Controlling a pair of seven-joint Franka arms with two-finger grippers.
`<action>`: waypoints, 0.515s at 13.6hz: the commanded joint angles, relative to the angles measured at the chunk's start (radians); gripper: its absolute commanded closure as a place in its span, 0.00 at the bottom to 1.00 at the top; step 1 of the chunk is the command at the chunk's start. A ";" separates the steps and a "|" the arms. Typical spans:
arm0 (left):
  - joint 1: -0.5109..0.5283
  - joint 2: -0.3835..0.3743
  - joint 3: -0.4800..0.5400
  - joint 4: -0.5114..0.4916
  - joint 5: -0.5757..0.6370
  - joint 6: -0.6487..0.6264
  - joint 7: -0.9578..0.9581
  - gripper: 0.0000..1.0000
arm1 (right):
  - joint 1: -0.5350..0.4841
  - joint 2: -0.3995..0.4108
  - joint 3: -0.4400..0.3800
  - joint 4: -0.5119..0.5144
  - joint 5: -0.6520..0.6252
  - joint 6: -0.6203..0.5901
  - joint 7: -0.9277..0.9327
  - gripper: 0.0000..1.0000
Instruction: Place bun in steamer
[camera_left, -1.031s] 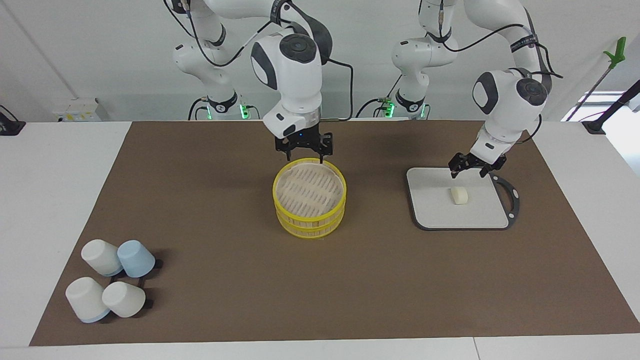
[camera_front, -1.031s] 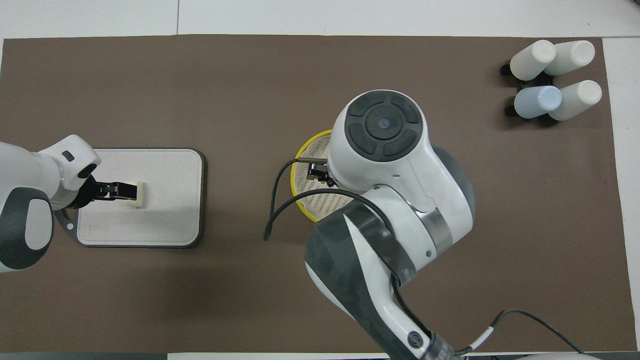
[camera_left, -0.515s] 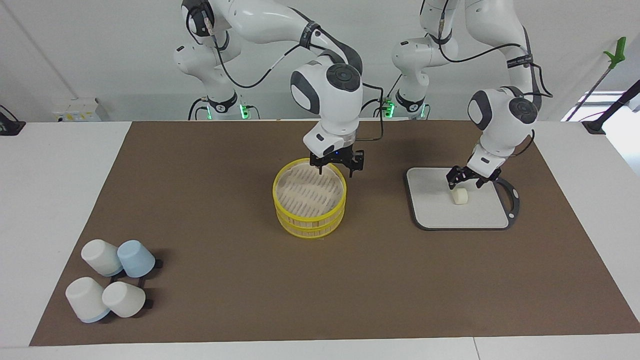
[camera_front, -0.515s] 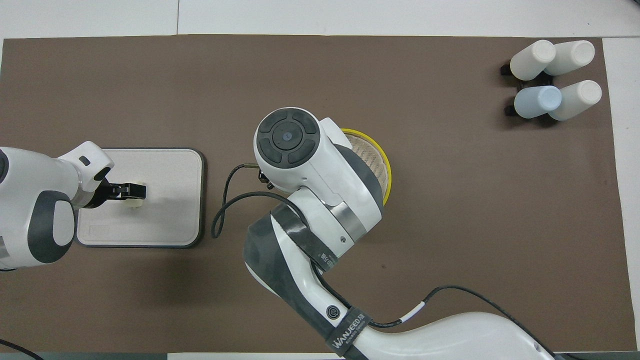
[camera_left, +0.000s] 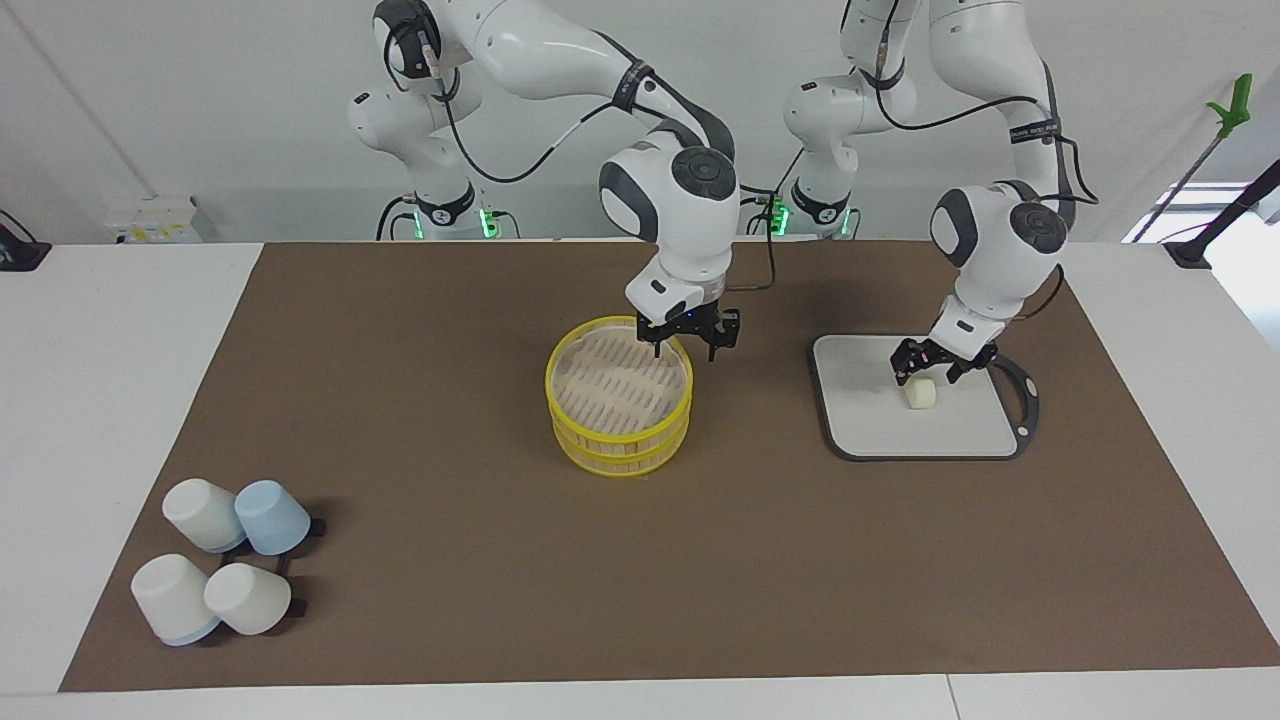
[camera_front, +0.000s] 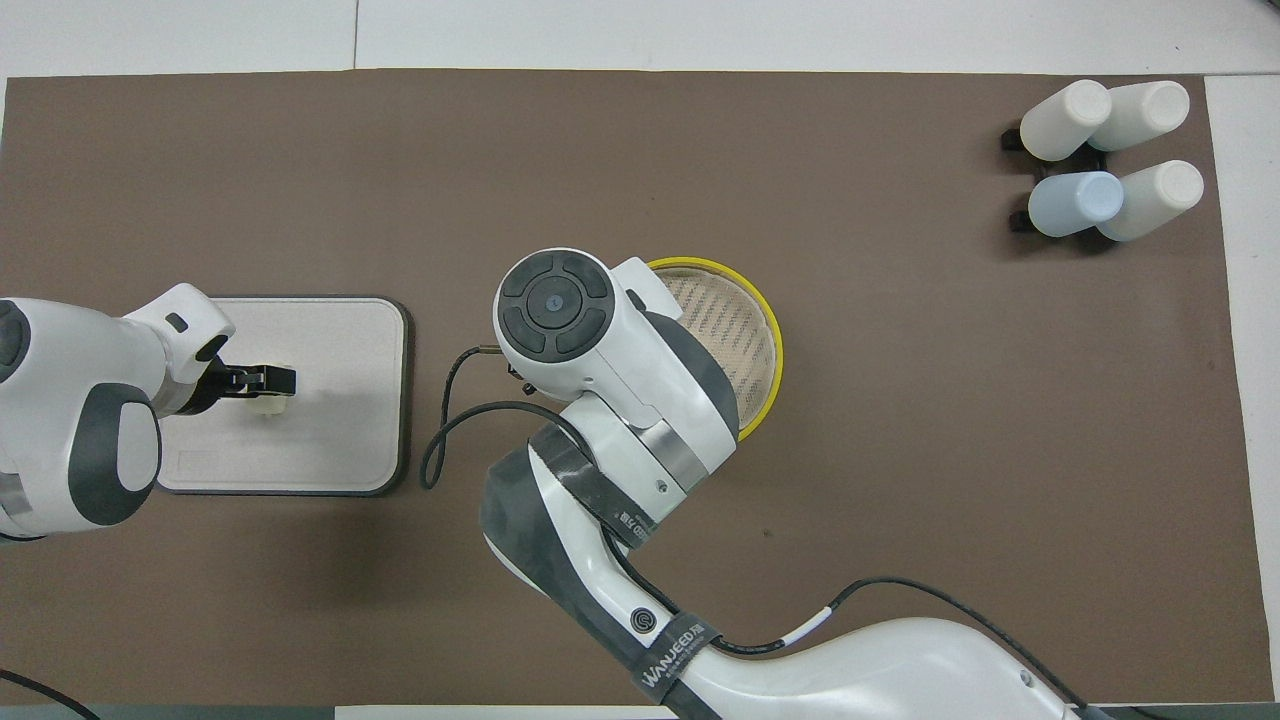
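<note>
Facing view: left gripper (camera_left: 929, 365), fingers spread above the bun (camera_left: 920, 393) on the grey tray (camera_left: 860, 440), must go lower before closing. Right gripper (camera_left: 688, 338), fingers spread, is still high and to the side of the steamer (camera_left: 620, 400).

From my remote seat I saw a white table (camera_left: 120, 400) laid with a broad brown mat (camera_left: 450, 560) under even, soft light. A plain white wall (camera_left: 200, 100) stood at the robots' end. A white box (camera_left: 160, 220) sat against it, and a bright window (camera_left: 1190, 210) showed at the left arm's end.
</note>
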 joint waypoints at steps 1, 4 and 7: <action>0.002 0.008 -0.001 -0.011 -0.005 0.047 0.001 0.07 | 0.000 -0.001 0.002 -0.020 -0.015 0.023 0.019 0.19; -0.004 0.033 -0.001 -0.007 -0.005 0.067 0.000 0.09 | 0.000 0.011 0.000 -0.018 -0.015 0.034 0.022 0.47; -0.008 0.040 -0.001 -0.007 -0.005 0.066 0.001 0.19 | 0.002 0.011 0.000 -0.021 -0.029 0.032 0.024 1.00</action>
